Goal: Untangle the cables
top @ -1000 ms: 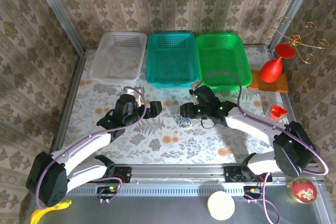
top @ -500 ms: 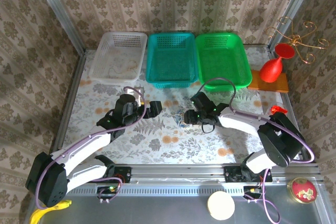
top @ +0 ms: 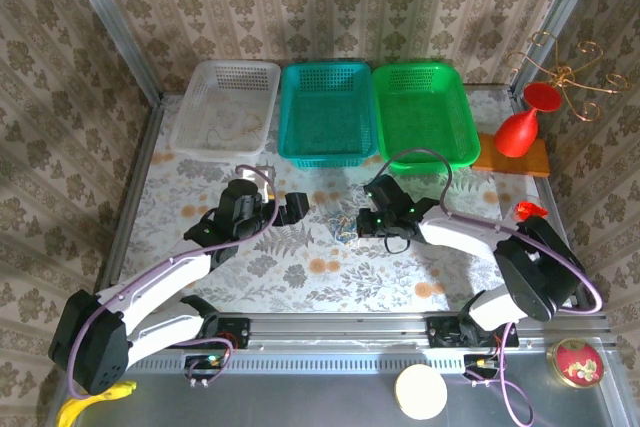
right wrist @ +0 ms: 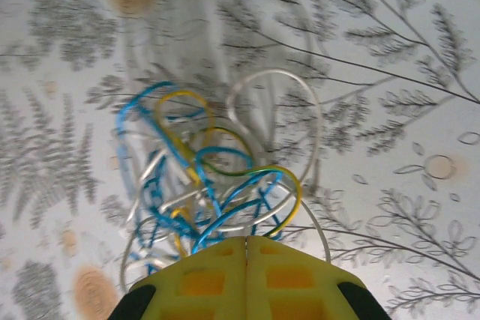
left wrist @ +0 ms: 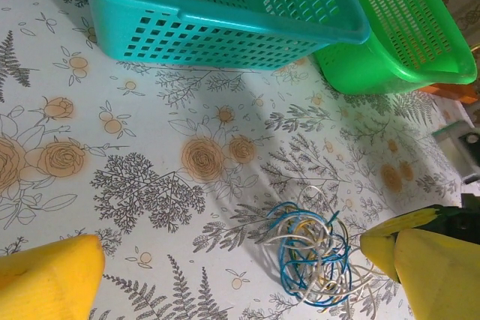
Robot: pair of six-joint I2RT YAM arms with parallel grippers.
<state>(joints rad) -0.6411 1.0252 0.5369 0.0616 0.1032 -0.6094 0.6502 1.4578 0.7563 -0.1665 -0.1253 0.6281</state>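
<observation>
Bunched in a loose knot on the flowered bench [top: 300, 272]: the cables [top: 347, 230], blue, yellow and whitish strands looped over one another, in front of the teal basket [top: 328, 112] and between the two arms. Pressed fully together at the knot's near edge: the right fingers [right wrist: 217, 279], with several blue strands running in under their tips. Spread as wide as possible and holding nothing: the left fingers [left wrist: 52, 279], well above the bench, just left of the knot and apart from it.
</observation>
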